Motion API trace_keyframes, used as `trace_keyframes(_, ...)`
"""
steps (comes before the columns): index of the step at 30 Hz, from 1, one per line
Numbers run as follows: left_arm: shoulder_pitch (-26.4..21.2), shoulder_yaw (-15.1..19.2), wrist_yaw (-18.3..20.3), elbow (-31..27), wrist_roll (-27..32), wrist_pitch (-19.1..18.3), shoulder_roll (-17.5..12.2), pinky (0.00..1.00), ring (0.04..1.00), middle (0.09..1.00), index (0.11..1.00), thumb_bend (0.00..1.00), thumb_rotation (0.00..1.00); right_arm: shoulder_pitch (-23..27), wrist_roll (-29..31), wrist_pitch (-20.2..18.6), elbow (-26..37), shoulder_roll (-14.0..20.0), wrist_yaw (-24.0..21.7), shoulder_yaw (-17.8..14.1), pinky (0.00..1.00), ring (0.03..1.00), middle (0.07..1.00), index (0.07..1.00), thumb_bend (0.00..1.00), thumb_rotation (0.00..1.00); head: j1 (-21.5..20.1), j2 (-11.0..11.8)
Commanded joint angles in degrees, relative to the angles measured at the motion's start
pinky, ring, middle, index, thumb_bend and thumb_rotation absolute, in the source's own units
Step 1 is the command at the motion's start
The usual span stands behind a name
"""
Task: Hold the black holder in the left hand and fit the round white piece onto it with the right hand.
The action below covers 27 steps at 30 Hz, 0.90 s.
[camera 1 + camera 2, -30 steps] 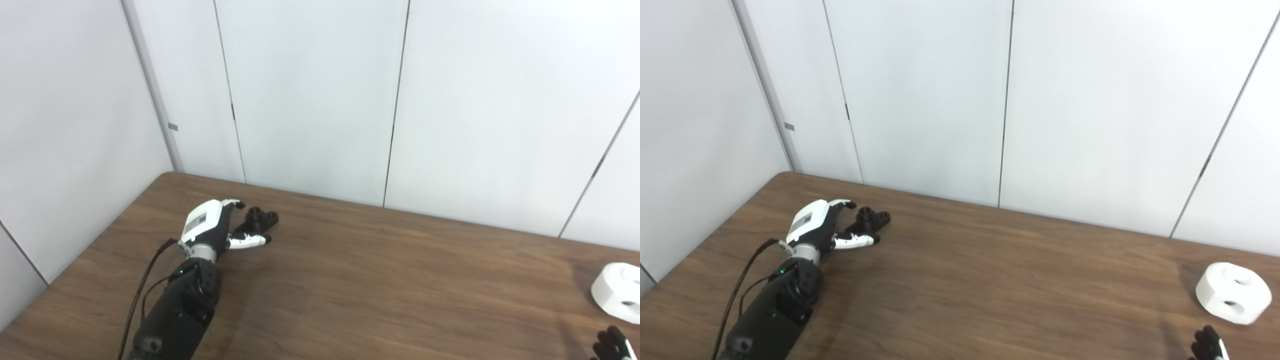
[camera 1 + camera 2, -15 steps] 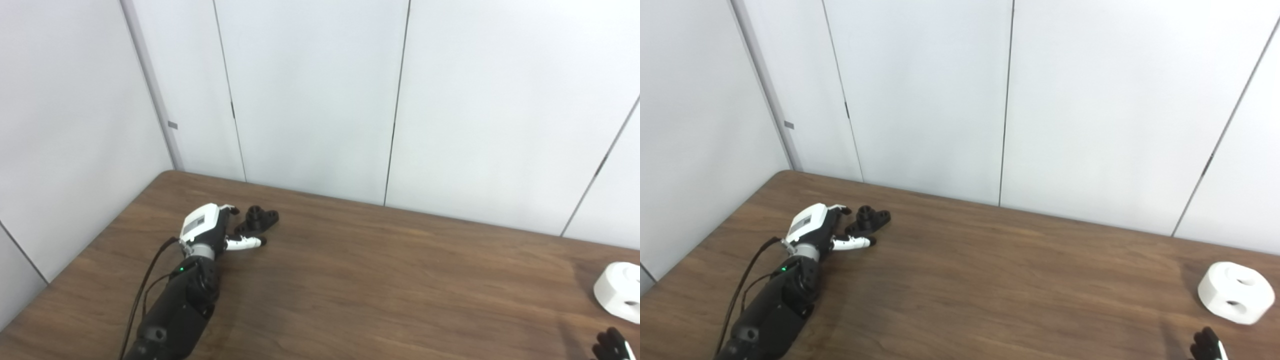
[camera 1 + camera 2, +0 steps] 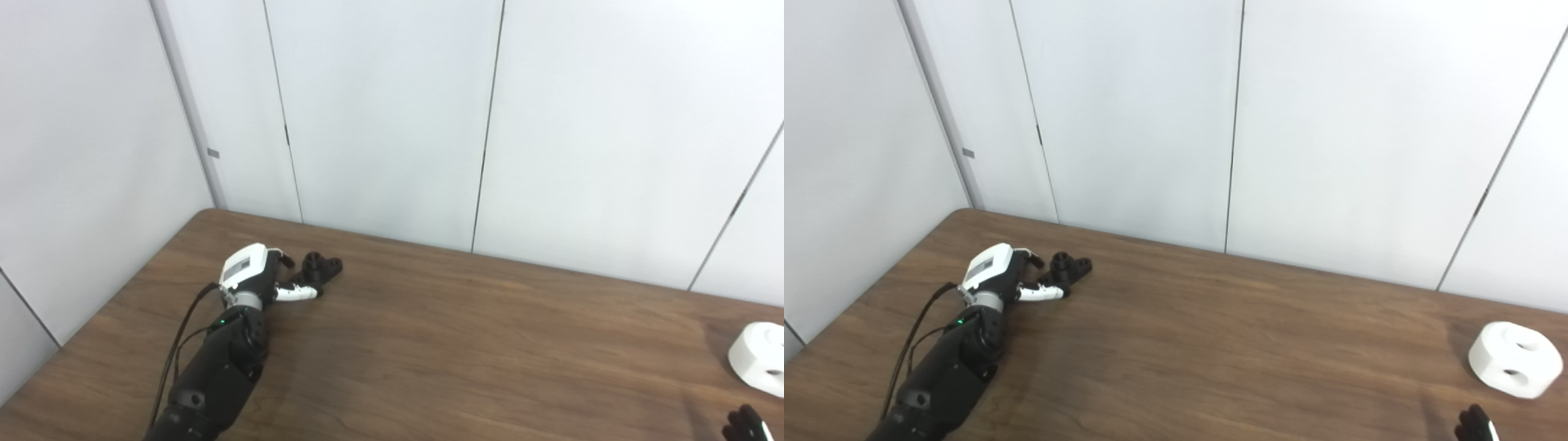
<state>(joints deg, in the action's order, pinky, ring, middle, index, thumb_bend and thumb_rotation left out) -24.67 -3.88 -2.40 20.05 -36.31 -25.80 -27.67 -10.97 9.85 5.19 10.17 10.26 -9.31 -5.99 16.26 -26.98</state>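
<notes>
- Nearest to me, at the bottom right corner, I see only the dark fingertips of my right hand (image 3: 1475,424); the rest is cut by the frame, so I cannot tell if its fingers are spread or curled.
- Just beyond those fingertips, a little to the right and not touching them, the round white piece (image 3: 1515,359) lies on the table (image 3: 1213,343). It has round holes on its top and its side.
- On the other side, my left hand (image 3: 257,278) is at the far left part of the table, fingers apart and holding nothing. The thumb (image 3: 297,293) points toward the black holder (image 3: 320,269).
- The holder lies just in front of these fingers, between the upper fingers and the thumb. I cannot tell if the thumb tip touches it.
- I judge the step in hand is the first grasp of the holder. The next move calls for pushing the left hand slightly forward and closing around it, without shoving it away.
- No containers are visible here.
</notes>
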Motion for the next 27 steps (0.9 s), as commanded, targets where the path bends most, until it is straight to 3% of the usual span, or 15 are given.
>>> trace_keyframes(1,-2.37,0.5,-0.61,-1.35,-0.23,-0.54,-1.88,1.0,0.943,0.874,0.681,0.86,0.38,-2.0,0.46,0.57,-0.93,-0.98,0.02,0.58,1.0,1.0,1.0,1.0,0.62,1.0,0.05,-0.02)
trace_keyframes(27,-2.46,0.26,-0.28,-1.36,1.69,0.38,-1.23,1.0,0.947,0.9,0.675,0.86,0.33,-2.22,0.19,-0.61,-0.1,-1.27,0.46,0.67,1.0,1.0,1.0,1.0,0.61,1.0,-0.66,-0.27)
